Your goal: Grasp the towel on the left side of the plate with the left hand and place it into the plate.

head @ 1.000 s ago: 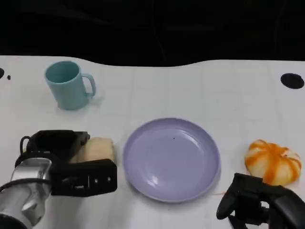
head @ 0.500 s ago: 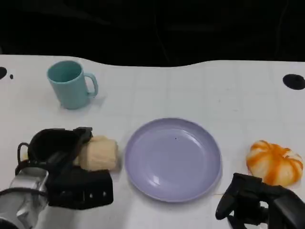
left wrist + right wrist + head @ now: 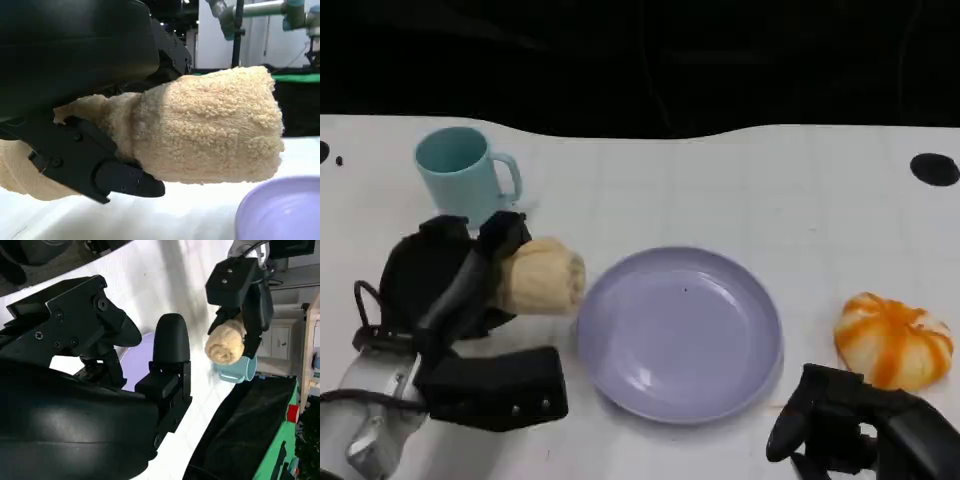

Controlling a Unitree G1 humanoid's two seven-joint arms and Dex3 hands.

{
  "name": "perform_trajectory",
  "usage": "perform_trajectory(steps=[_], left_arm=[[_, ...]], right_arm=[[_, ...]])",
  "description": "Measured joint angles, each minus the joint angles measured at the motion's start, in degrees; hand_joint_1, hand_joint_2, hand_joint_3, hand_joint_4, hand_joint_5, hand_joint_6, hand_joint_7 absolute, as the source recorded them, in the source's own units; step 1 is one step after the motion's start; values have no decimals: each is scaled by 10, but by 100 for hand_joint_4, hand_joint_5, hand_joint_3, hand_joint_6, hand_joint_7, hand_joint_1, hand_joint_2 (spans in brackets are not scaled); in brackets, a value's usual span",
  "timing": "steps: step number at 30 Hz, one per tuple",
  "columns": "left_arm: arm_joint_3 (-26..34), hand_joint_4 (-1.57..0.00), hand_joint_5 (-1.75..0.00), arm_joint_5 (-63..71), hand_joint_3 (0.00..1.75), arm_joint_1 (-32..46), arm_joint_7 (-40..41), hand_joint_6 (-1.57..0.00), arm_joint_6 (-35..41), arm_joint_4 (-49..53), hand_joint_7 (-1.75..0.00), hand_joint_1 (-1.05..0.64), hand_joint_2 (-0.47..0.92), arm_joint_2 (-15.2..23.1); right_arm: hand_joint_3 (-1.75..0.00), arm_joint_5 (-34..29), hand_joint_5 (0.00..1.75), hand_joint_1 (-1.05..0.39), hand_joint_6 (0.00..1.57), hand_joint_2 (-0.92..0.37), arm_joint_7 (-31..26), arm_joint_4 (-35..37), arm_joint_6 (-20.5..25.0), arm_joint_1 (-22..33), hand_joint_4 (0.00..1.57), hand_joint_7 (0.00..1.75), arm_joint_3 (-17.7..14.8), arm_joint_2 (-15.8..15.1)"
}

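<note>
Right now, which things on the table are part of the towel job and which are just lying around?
Part of the job:
rolled beige terry towel, held off the table by the left hand
round lavender plate, nothing in it yet

Just lying about:
teal ceramic mug
orange-and-white pumpkin-shaped toy
right hand, holding nothing

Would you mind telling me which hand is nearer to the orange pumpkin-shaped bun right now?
Right. The right hand sits just in front of the bun, while the left hand holds the towel to the left of the plate.
</note>
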Motion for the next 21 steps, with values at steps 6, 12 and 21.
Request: perform_trajectory(steps=[6, 12, 21], left_arm=[[18, -94, -175, -24, 111, 1, -41, -68, 6, -63, -175, -17, 42, -4], [18, -94, -175, -37, 120, 1, -84, -69, 7, -114, -175, -18, 37, -26], [-21, -93, -175, -32, 112, -5, -166, -70, 58, -150, -175, -17, 38, -101]], right_arm=[[-112, 0, 175, -1, 62, -60, -3, -3, 17, -1, 72, 147, 1, 0], [-111, 1, 175, -1, 61, -60, -2, -11, 24, -2, 71, 147, 0, 0], [-111, 3, 175, -1, 61, -60, -2, -11, 25, -1, 71, 147, -1, 0]])
